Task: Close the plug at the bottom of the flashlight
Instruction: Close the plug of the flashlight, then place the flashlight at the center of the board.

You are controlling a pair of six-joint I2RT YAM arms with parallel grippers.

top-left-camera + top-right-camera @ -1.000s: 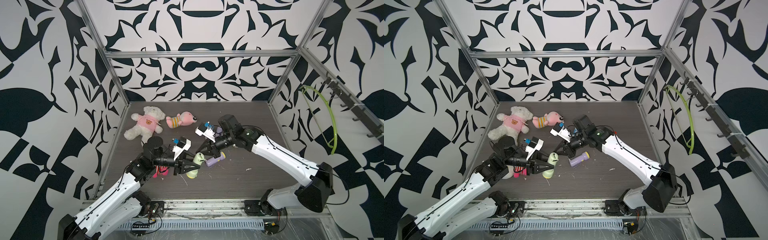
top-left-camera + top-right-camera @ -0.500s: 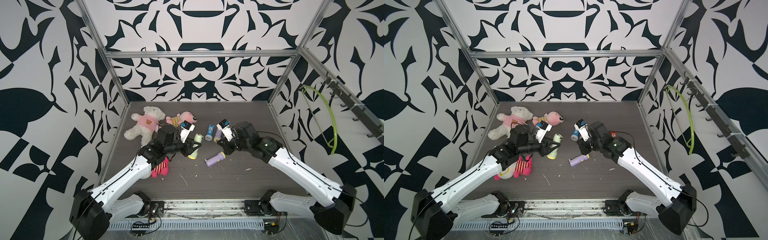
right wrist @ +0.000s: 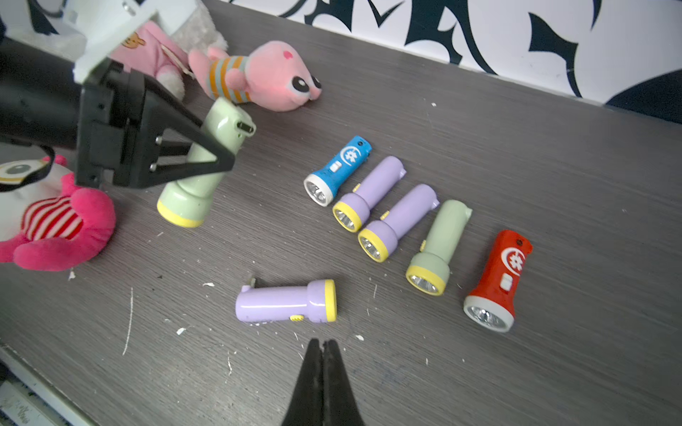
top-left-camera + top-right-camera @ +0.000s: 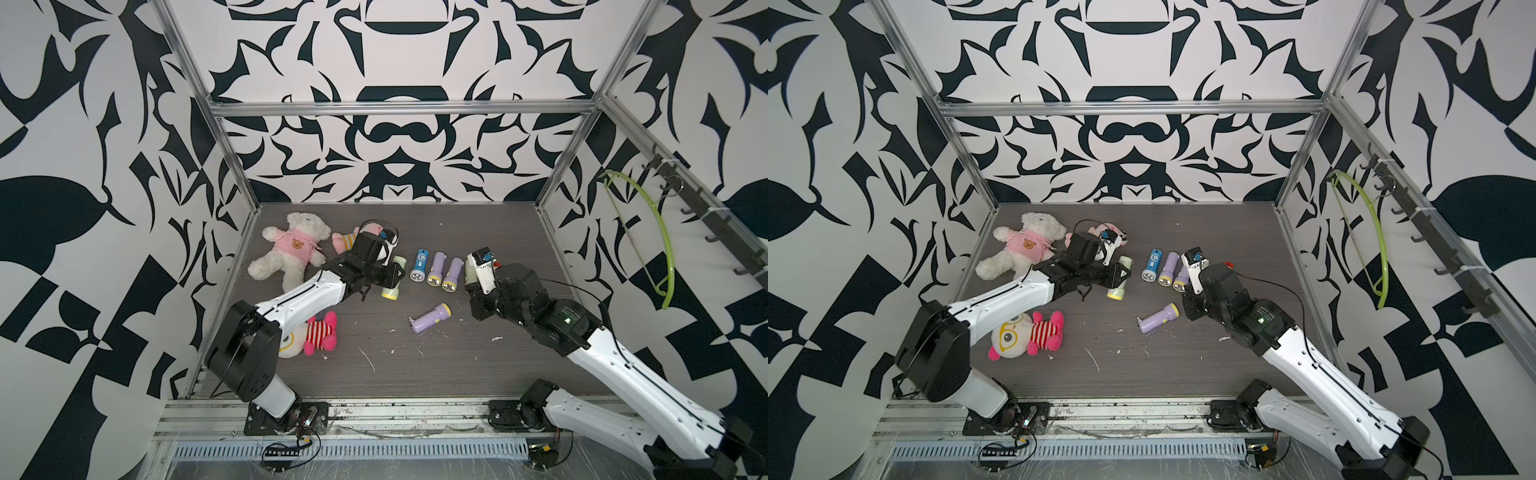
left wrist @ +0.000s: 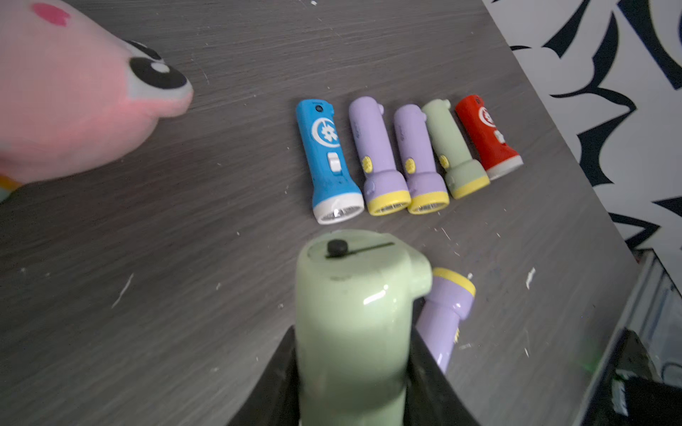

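Honestly, we'd call this partway done. Over on the left, the teddy (image 4: 293,249), pink plush (image 3: 265,77) and striped plush (image 4: 1034,332) crowd that edge of the tabletop (image 4: 415,374), so there's little room to work there.

Next along, the left jaws are clamped on the body of a green flashlight (image 5: 350,313). It's tilted head-down with its tail sticking out past the grip. A dark slot (image 3: 245,128) shows at that tail, so we reckon its plug isn't shut, though we can't say for sure.

Just right of it, a row (image 3: 396,221) of five flashlights lies side by side with tidy-looking tails, so those seem done. In front of the row a purple flashlight (image 3: 284,304) lies alone with a little plug (image 3: 252,282) poking out of its tail, so that one's left to do.

The right jaws are pressed together, holding nothing, hovering near its yellow head.

For room, the front of the tabletop is bare apart from white scraps. The red flashlight (image 3: 498,280) ending the row sits well short of the right wall (image 5: 627,110).
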